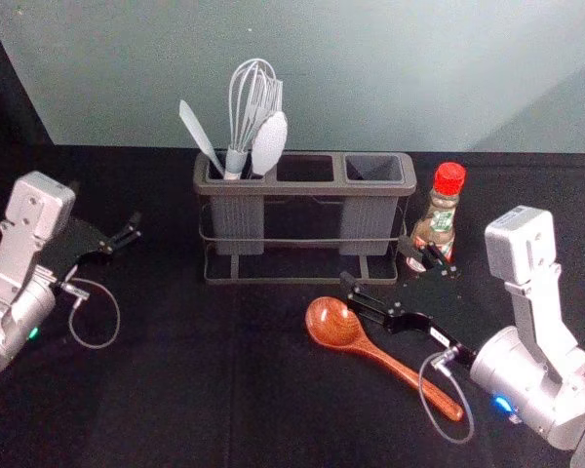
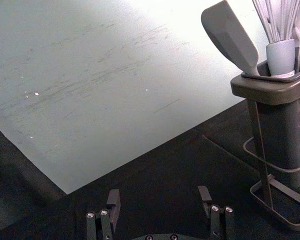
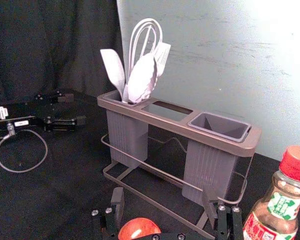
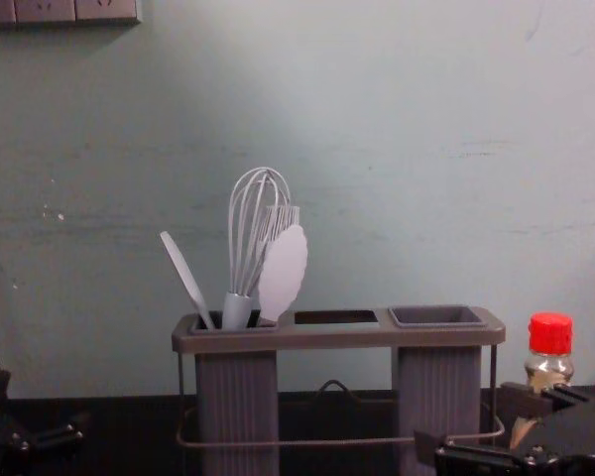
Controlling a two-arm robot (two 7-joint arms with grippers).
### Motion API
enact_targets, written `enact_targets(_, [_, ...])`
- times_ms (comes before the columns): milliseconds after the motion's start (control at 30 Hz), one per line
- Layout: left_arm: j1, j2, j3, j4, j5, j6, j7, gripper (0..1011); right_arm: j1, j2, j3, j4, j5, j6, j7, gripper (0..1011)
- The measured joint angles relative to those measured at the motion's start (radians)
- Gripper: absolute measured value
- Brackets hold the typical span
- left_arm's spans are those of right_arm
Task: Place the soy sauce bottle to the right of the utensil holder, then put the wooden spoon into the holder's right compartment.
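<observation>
In the head view, the soy sauce bottle (image 1: 440, 216) stands upright just right of the utensil holder (image 1: 273, 195). The holder's right compartment (image 1: 374, 170) is empty. My right gripper (image 1: 386, 267) is open in front of the holder's right end, one finger overlapping the bottle's lower part. Below it lies the wooden spoon (image 1: 337, 326), bowl toward the left and handle toward the lower right. In the right wrist view, the spoon's bowl (image 3: 139, 229) shows beneath my open right gripper (image 3: 163, 198); the bottle (image 3: 275, 210) is outside the fingers. My left gripper (image 1: 105, 209) is parked open left of the holder.
White utensils, including a whisk (image 1: 247, 112) and a spatula (image 1: 200, 135), rise from the holder's left compartment. A pale wall (image 4: 377, 149) stands behind the dark tabletop (image 1: 175, 390). The right gripper's cable loops over the spoon's handle in the head view.
</observation>
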Motion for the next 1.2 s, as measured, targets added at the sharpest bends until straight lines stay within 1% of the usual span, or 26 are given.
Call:
enact_targets(800, [0.0, 0.0, 0.0, 0.0, 0.0, 0.0, 0.0, 1011, 0.001, 0.003, -0.002, -0.003, -0.005, 0.003, 0.0, 1004])
enact_targets(867, [0.0, 0.0, 0.0, 0.0, 0.0, 0.0, 0.0, 1011, 0.005, 0.004, -0.006, -0.008, -0.008, 0.033, -0.001, 1004])
enact_targets(900, [0.0, 0.0, 0.0, 0.0, 0.0, 0.0, 0.0, 1011, 0.009, 0.006, -0.011, -0.016, -0.014, 0.065, -0.001, 1004])
enact_targets(933, [0.0, 0.0, 0.0, 0.0, 0.0, 0.0, 0.0, 1011, 0.009, 0.006, -0.011, -0.016, -0.014, 0.065, -0.001, 1004])
enact_targets(967, [0.0, 0.0, 0.0, 0.0, 0.0, 0.0, 0.0, 1011, 0.016, 0.01, -0.017, -0.027, -0.023, 0.11, -0.003, 1004])
enact_targets(1033, [0.0, 0.0, 0.0, 0.0, 0.0, 0.0, 0.0, 1010, 0.021, 0.014, -0.023, -0.039, -0.032, 0.154, -0.007, 1004])
enact_targets(1067, [0.0, 0.0, 0.0, 0.0, 0.0, 0.0, 0.0, 1011, 0.029, 0.018, -0.03, -0.055, -0.042, 0.203, -0.009, 1004])
enact_targets(1133, [0.0, 0.0, 0.0, 0.0, 0.0, 0.0, 0.0, 1011, 0.038, 0.022, -0.038, -0.07, -0.055, 0.257, -0.012, 1004])
enact_targets(1167, [0.0, 0.0, 0.0, 0.0, 0.0, 0.0, 0.0, 1011, 0.048, 0.024, -0.045, -0.084, -0.068, 0.31, -0.016, 1004])
enact_targets(1200, [0.0, 0.0, 0.0, 0.0, 0.0, 0.0, 0.0, 1011, 0.053, 0.024, -0.049, -0.09, -0.075, 0.336, -0.017, 1004])
